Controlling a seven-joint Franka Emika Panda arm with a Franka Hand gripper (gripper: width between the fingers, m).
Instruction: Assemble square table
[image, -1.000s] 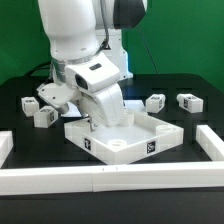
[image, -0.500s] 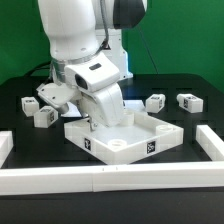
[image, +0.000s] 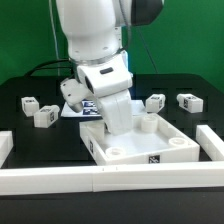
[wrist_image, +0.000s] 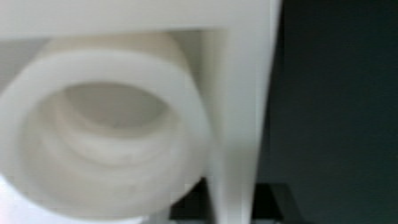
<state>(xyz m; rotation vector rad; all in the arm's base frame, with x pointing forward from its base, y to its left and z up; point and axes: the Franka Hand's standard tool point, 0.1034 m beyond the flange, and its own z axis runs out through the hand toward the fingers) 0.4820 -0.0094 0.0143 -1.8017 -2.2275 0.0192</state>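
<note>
On black tabletop (image: 40, 145), large white plastic square panel (image: 150, 140) has slid toward exterior view's right; pincer (image: 120, 126) together, seemingly gripping its rim (image: 130, 157); short white legs (image: 188, 101) lie loose.

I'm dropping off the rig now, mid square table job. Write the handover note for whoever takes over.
Gripper: shut, down at the square panel, toward the exterior view's left side of it; whether it clamps the rim is hidden.
Legs: all four loose on the table, two on the exterior view's left, two on its right.
Done: nothing fitted; the visible corner sockets are empty.
Left: all four legs.
</note>
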